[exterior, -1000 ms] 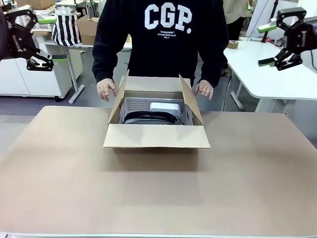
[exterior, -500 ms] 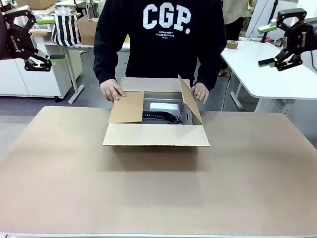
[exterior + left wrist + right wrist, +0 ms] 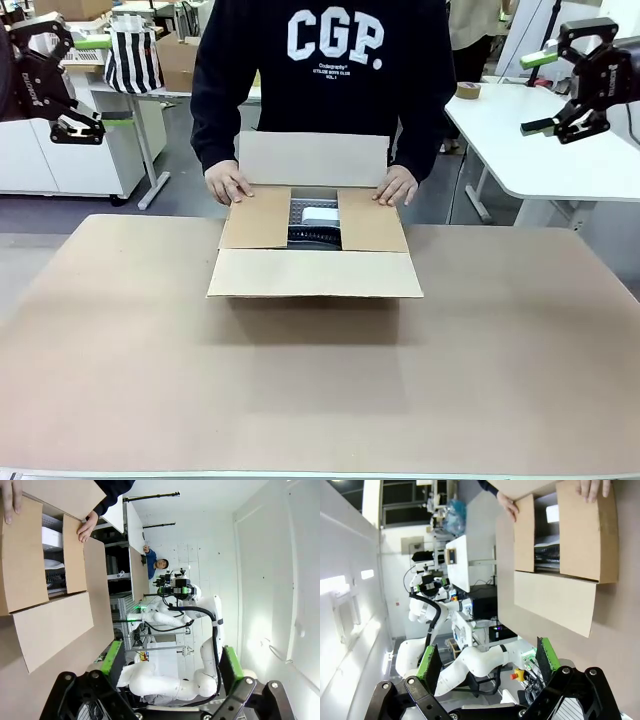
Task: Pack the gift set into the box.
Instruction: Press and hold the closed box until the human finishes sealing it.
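Note:
The box (image 3: 314, 262) stands mid-table at the far side. A person's hands (image 3: 228, 185) press its two side flaps flat inward; the back flap stands upright and the front flap hangs out toward me. Through the gap between the flaps shows the gift set (image 3: 315, 220): a grey basket with a white and a black item. My left gripper (image 3: 108, 80) hangs open, high at the far left, well away from the box. My right gripper (image 3: 535, 92) hangs open, high at the far right. The left wrist view shows the left gripper (image 3: 172, 660) and box (image 3: 30, 575); the right wrist view shows the right gripper (image 3: 487, 661) and box (image 3: 555, 595).
The brown table top (image 3: 320, 400) lies bare in front of the box. A white table (image 3: 560, 150) with a tape roll (image 3: 469, 90) stands at the right. Behind the left gripper are a striped bag (image 3: 133, 55) and a smaller carton (image 3: 178, 60).
The person folded the left side flap in, then the right one, and the back flap now stands up. Most of the gift set got covered. Both grippers have barely moved.

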